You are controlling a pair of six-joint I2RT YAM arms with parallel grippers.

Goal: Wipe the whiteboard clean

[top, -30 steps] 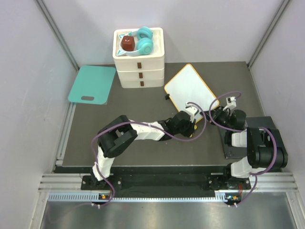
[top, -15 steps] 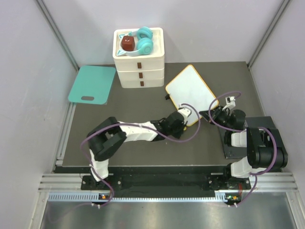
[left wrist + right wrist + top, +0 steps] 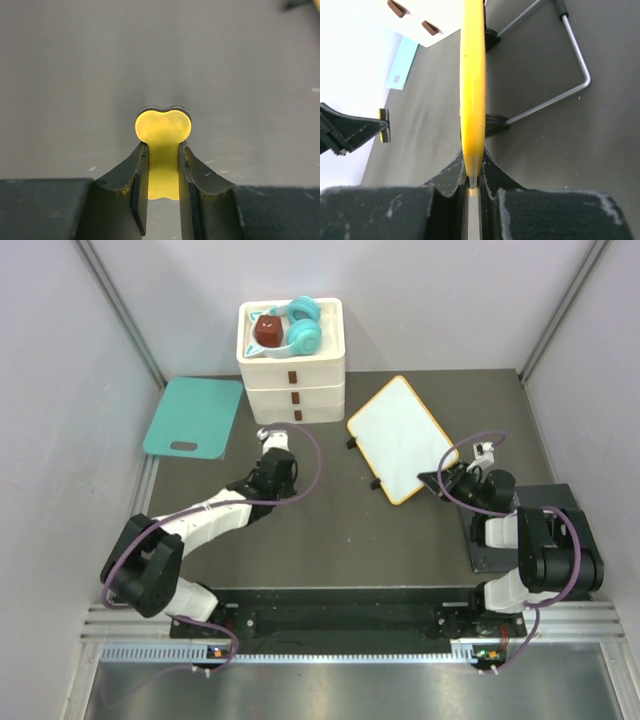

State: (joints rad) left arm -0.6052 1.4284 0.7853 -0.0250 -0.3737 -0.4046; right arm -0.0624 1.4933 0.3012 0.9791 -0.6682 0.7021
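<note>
The whiteboard (image 3: 398,437) lies tilted on the dark mat right of centre; its white face shows no marks. My right gripper (image 3: 441,483) is shut on the orange-yellow rim at its near right corner. In the right wrist view the rim (image 3: 472,75) runs edge-on up from the right gripper (image 3: 474,172). My left gripper (image 3: 276,439) hovers over the mat, left of the board and apart from it. It is shut on a yellow eraser (image 3: 163,131) that sticks out past its fingertips (image 3: 141,150). That eraser (image 3: 384,131) also shows at the left of the right wrist view.
A stack of white drawers (image 3: 296,390) at the back carries teal headphones (image 3: 303,328) and a brown block. A teal board (image 3: 193,417) lies at the back left. A dark grey pad (image 3: 492,545) sits under the right arm. The whiteboard's wire stand (image 3: 570,65) rests on the mat.
My left arm has swung left with the eraser, from the whiteboard's near corner to the mat in front of the drawers. The board shifted slightly. The right gripper has kept its hold.
</note>
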